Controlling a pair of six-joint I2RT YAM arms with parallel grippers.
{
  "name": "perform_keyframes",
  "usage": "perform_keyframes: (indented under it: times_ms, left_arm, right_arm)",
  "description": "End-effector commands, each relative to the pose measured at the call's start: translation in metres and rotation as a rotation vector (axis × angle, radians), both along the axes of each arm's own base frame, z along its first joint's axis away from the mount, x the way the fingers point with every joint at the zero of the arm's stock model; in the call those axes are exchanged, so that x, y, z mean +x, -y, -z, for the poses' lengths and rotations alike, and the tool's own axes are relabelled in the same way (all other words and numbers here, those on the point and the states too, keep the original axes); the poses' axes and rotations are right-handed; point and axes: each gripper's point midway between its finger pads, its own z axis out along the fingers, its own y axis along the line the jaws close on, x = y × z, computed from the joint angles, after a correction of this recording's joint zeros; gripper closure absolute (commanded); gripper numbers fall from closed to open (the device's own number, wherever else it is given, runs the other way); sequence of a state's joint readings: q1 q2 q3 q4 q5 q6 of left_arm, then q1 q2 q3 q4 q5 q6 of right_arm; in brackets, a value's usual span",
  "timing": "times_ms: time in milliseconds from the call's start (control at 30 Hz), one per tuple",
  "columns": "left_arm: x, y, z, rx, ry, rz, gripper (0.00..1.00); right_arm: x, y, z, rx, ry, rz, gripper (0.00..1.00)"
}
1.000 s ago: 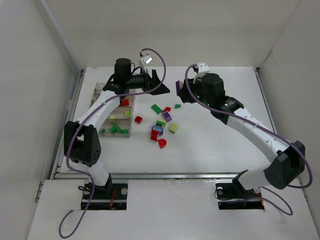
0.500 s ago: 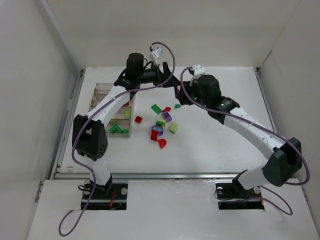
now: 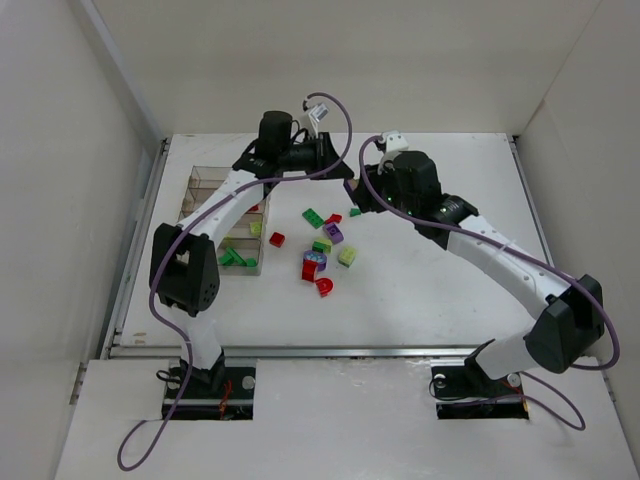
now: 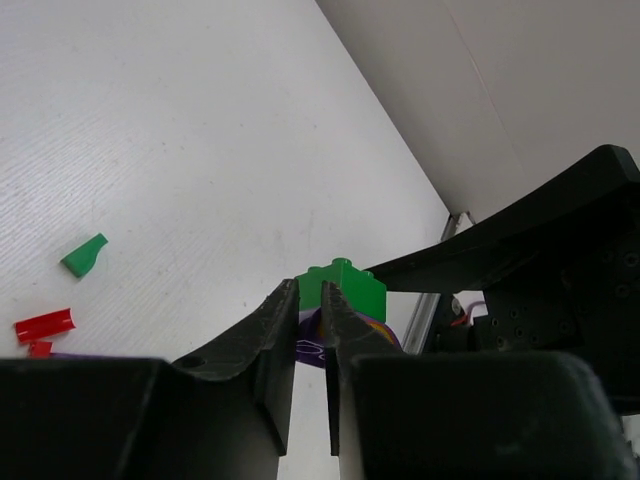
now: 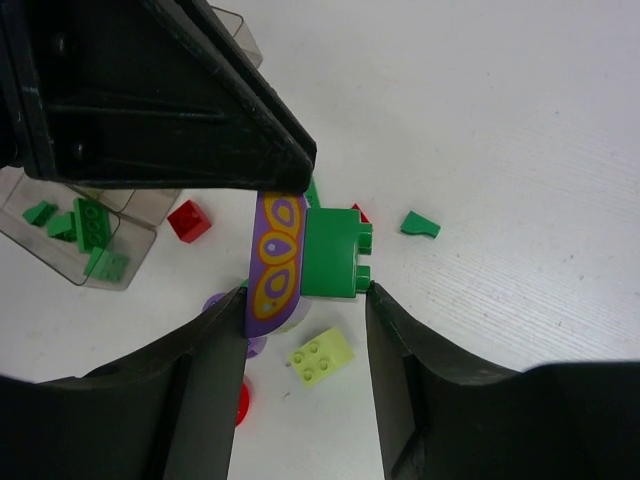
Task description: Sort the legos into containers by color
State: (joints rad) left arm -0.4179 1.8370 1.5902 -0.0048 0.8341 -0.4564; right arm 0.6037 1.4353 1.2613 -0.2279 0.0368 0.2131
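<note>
Though no lettering is legible, the purple piece (image 5: 275,255) carries printed yellow-and-orange ovals. One green brick (image 5: 335,255) is joined to its side, and the right gripper (image 5: 308,295) grips the pair with its jaws about half spread, one finger on each side, above the table (image 3: 440,290). The left gripper (image 4: 310,295) has its jaws almost together, tips against the top of that pair; whether they pinch it I cannot tell. About nine loose legos (image 3: 322,245) lie below: reds, greens, two yellow-green, two purple. One clear organizer box (image 3: 200,185) at the left holds green, yellow-green and red bricks, too small to count. The table is white, enclosed by plain white walls (image 3: 350,60).
</note>
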Motion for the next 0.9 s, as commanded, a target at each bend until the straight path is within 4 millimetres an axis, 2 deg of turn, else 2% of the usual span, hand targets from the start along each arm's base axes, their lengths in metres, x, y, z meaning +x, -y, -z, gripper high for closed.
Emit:
perform_keyframes:
  times_ms: [0,67,100,133,200,233,300,400,533,567,800,867]
  left_arm:
    - [-0.008,0.002,-0.025,-0.028,0.059,0.040,0.90]
    - [-0.010,0.002,-0.025,-0.032,0.058,0.050,0.90]
    - [-0.012,0.003,-0.026,-0.035,0.056,0.060,0.87]
    - [-0.012,0.003,-0.026,-0.038,0.048,0.058,0.66]
    - [-0.014,0.003,-0.027,-0.044,0.035,0.063,0.45]
    - [-0.011,-0.001,-0.030,-0.056,0.035,0.060,0.37]
    - [-0.005,-0.012,-0.029,-0.072,-0.003,0.040,0.28]
    - [0.000,-0.024,-0.027,-0.082,-0.017,0.030,0.26]
    - [-0.009,-0.021,-0.028,-0.133,-0.064,0.071,0.26]
    - [-0.012,-0.019,-0.034,-0.158,-0.089,0.085,0.26]
    - [-0.010,-0.017,-0.038,-0.192,-0.114,0.085,0.29]
    - [-0.009,-0.016,-0.032,-0.197,-0.135,0.080,0.29]
  right_arm:
    - [-0.001,-0.006,-0.032,0.059,0.081,-0.019,1.00]
    - [0.000,-0.007,-0.028,0.053,0.073,-0.019,1.00]
    - [0.000,-0.007,-0.028,0.053,0.073,-0.019,1.00]
    - [0.000,-0.007,-0.028,0.053,0.073,-0.019,1.00]
    - [0.001,-0.008,-0.024,0.048,0.066,-0.019,1.00]
    - [0.001,-0.008,-0.024,0.048,0.066,-0.019,1.00]
    - [0.002,-0.007,-0.024,0.045,0.067,-0.010,1.00]
    - [0.004,-0.004,-0.024,0.039,0.072,0.010,1.00]
    - [0.007,0.002,-0.028,0.035,0.087,0.061,1.00]
    - [0.008,0.004,-0.028,0.031,0.090,0.074,1.00]
    - [0.009,0.002,-0.040,0.039,0.120,0.094,1.00]
    - [0.010,0.001,-0.042,0.045,0.127,0.094,1.00]
